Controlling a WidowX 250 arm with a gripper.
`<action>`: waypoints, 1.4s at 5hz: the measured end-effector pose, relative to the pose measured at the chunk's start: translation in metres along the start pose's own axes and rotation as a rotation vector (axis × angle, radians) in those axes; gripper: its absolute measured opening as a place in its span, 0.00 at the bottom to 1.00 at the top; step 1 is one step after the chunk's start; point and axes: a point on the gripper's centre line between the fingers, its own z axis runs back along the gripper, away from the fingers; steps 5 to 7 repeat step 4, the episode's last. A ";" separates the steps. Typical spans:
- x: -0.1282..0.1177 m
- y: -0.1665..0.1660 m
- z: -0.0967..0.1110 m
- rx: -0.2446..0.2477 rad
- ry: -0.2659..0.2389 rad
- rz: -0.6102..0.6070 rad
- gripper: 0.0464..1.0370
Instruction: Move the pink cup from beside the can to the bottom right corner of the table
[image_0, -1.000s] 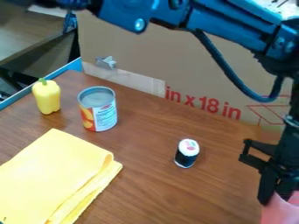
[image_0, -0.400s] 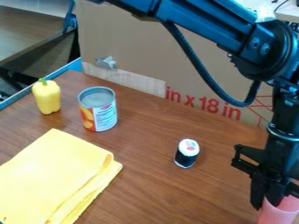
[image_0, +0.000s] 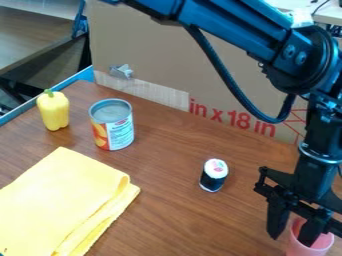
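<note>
Tabletop (image_0: 175, 155) of brown wood grain lay below the fixed camera, backed by a tan cardboard panel (image_0: 153, 45) with red lettering and a crumpled silver piece of tape (image_0: 121, 71). Blue edging (image_0: 85, 75) ran along the far left side, and beyond it stood a second brown work surface (image_0: 33, 37) above dark supports.

At lower right, the black two-finger gripper (image_0: 291, 240) hung from its arm with its fingers spread well apart, released and grasping nothing. One finger reached into the mouth of a pink, round, open-topped cup (image_0: 302, 251), while the other hung outside, to the left of its rim. Whether either finger touched the cup's wall could not be told. The cup stood upright on the tabletop, at the lower right.

Near the middle stood a small black cylindrical container (image_0: 214, 179) with a white top. Farther left, a metal can (image_0: 115, 127) with a fruit-coloured label stood beside a yellow toy bell pepper (image_0: 53, 112) with a green stem, behind a folded yellow cloth (image_0: 60, 202).
</note>
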 end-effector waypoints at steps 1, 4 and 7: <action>0.000 -0.002 0.030 -0.011 -0.054 -0.019 0.91; -0.020 0.072 0.087 0.123 -0.068 0.200 0.97; -0.020 0.072 0.087 0.123 -0.068 0.200 0.97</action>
